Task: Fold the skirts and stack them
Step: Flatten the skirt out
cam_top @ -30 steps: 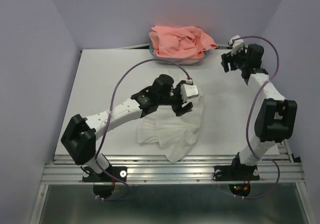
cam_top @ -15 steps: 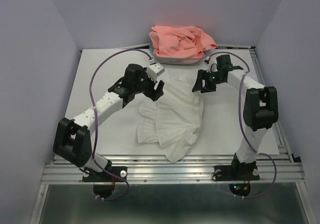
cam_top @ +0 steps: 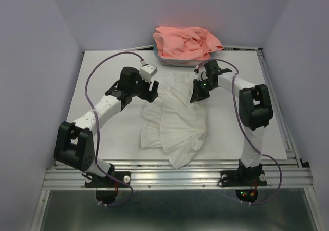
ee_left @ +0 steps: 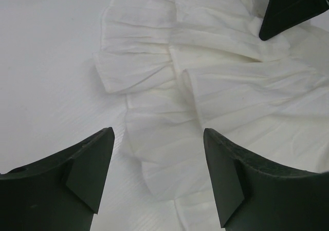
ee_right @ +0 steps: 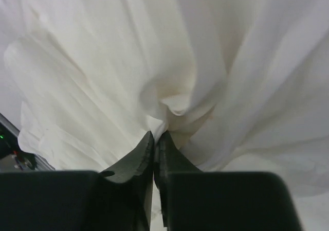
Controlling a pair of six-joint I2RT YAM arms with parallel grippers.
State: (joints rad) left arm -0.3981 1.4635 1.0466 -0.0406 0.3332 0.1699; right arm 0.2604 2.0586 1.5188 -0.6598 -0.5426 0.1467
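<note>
The white pleated skirt (cam_top: 175, 123) lies spread in the middle of the table. My right gripper (cam_top: 197, 96) is down at its far right edge. In the right wrist view that gripper (ee_right: 155, 135) is shut on a bunched fold of the white skirt (ee_right: 169, 61). My left gripper (cam_top: 154, 89) hovers at the skirt's far left edge. Its jaws stand open (ee_left: 159, 133) above the ruffled hem of the skirt (ee_left: 205, 97), with nothing between them. The salmon-pink skirt (cam_top: 185, 41) is heaped at the back.
The pink skirt sits in a teal tub (cam_top: 169, 61) at the table's back edge, just beyond both grippers. A right finger (ee_left: 293, 7) shows at the top right of the left wrist view. Purple walls close in on three sides.
The right arm swung in from the back right, came down on the white skirt's far right edge and shut on it. The left gripper moved back and left to the skirt's far left edge.
</note>
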